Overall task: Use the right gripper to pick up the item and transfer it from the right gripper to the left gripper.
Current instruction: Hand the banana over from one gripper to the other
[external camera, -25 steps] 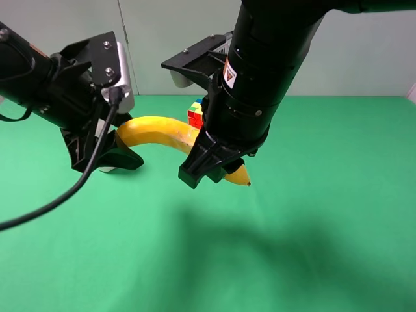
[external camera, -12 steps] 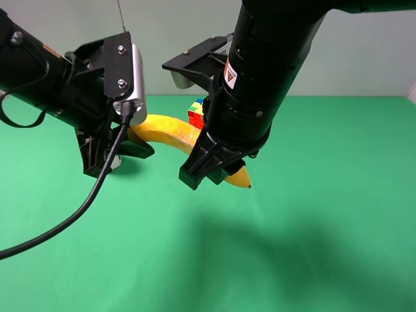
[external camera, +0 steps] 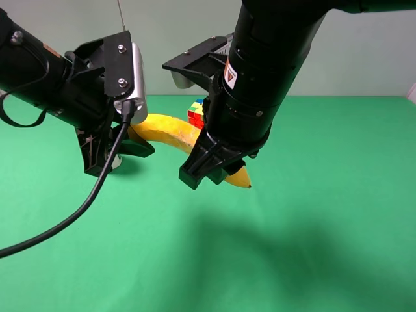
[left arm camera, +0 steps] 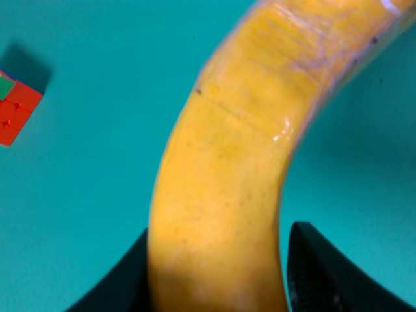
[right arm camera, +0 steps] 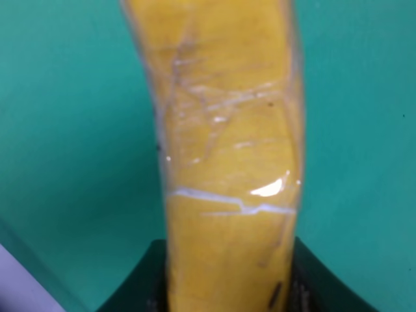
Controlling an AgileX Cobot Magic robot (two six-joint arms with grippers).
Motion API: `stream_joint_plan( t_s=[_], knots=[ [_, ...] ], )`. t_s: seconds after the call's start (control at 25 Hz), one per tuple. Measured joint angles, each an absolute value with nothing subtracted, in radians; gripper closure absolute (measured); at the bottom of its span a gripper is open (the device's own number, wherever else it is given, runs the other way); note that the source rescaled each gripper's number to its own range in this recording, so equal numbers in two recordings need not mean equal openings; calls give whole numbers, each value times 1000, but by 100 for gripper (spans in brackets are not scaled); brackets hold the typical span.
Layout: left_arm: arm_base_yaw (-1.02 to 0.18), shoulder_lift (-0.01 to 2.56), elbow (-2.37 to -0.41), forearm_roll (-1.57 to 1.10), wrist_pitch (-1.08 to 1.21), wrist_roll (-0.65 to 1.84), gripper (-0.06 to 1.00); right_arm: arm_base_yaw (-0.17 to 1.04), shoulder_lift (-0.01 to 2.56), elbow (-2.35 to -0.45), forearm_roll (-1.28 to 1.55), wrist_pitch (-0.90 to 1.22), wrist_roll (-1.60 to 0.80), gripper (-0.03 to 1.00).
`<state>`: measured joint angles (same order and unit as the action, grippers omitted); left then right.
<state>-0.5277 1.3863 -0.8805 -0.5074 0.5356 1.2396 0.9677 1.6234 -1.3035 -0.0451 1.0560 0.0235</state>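
While the banana (external camera: 166, 130) hangs in the air above the green table (external camera: 312, 195), the high view shows both arms meeting at it. The right gripper (external camera: 218, 170), under the bulky stickered arm, is clamped on the end near the dark tip, which pokes out just past its jaws. The left gripper (external camera: 120, 155), with its silver plate and loose cable, has come in from the other side, and its jaws straddle the opposite end of the fruit. From this angle it is not clear whether they press on it. A coloured cube (external camera: 194, 114) sits on the table behind the banana, in the gap between the two arms. From the left wrist, the banana (left arm camera: 227, 169) fills most of the picture and curves away from the camera, its near end lying between the two black jaws of the left gripper (left arm camera: 218, 273). One jaw meets the peel, the other sits right at its edge, so a firm grip cannot be told. A corner of the cube (left arm camera: 16, 114) shows on the green below. From the right wrist, the banana (right arm camera: 227, 162) runs straight out from the right gripper (right arm camera: 227, 279), whose jaws press against both sides of it.
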Motion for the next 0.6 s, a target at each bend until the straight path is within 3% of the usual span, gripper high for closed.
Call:
stream_joint_plan(
  t_s=[0.24, 0.28, 0.36, 0.4, 0.48, 0.6],
  knots=[
    [-528, 1386, -880, -507, 535, 1239, 84, 968, 1623, -1303, -45, 1055, 24, 95],
    [-528, 1386, -880, -507, 534, 1240, 85, 968, 1623, -1303, -44, 1050, 24, 86],
    [-530, 1386, -881, -511, 533, 1240, 93, 968, 1623, -1303, -37, 1041, 39, 37],
    [-530, 1386, -881, -511, 537, 1243, 94, 968, 1623, -1303, -43, 1036, 53, 23],
    [-530, 1386, -881, -511, 539, 1247, 94, 968, 1623, -1303, -60, 1030, 65, 6],
    [-530, 1386, -881, -511, 540, 1247, 94, 968, 1623, -1303, -70, 1028, 72, 0]
  ],
)
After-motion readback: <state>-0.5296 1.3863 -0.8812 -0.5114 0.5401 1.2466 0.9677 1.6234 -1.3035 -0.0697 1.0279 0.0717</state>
